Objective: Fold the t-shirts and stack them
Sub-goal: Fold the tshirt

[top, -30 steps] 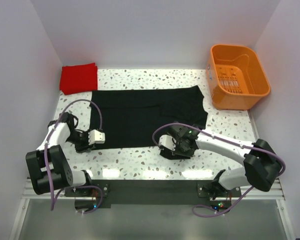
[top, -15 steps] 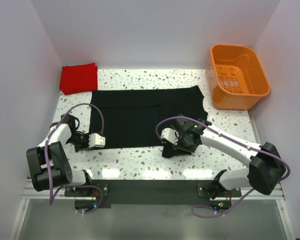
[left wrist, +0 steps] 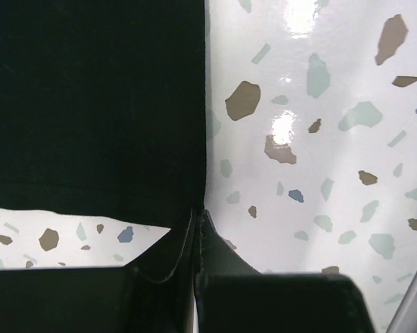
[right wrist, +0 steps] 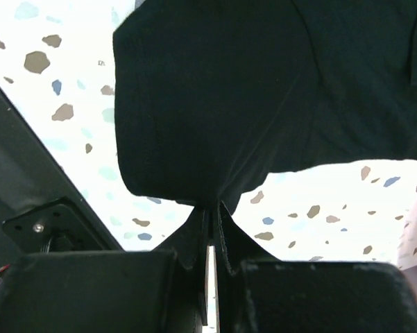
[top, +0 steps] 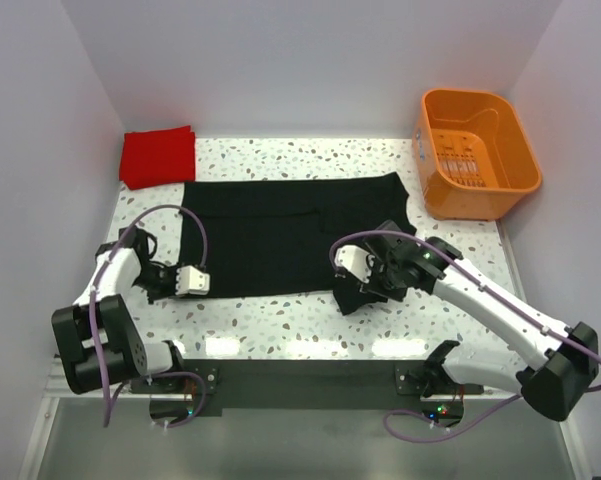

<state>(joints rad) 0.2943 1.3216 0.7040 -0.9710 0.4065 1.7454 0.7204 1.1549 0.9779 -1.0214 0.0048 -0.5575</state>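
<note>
The black t-shirt (top: 290, 232) lies spread flat across the middle of the table. My left gripper (top: 190, 290) sits low at its near left corner. In the left wrist view that gripper (left wrist: 198, 212) is shut, with the corner of the black cloth (left wrist: 97, 104) pinched at its tips. My right gripper (top: 358, 289) holds the near right corner above the table. In the right wrist view it (right wrist: 213, 207) is shut on the black cloth (right wrist: 215, 104), which hangs bunched from it. The red t-shirt (top: 158, 155) lies folded at the back left corner.
An orange plastic basket (top: 477, 152) stands at the back right, beside the black shirt's far right end. White speckled tabletop (top: 280, 315) shows along the near edge between the two arms. Walls close in on the left, back and right.
My left gripper has shut on the near left corner of the black shirt. The right arm has moved up, lifting the near right corner with it.
</note>
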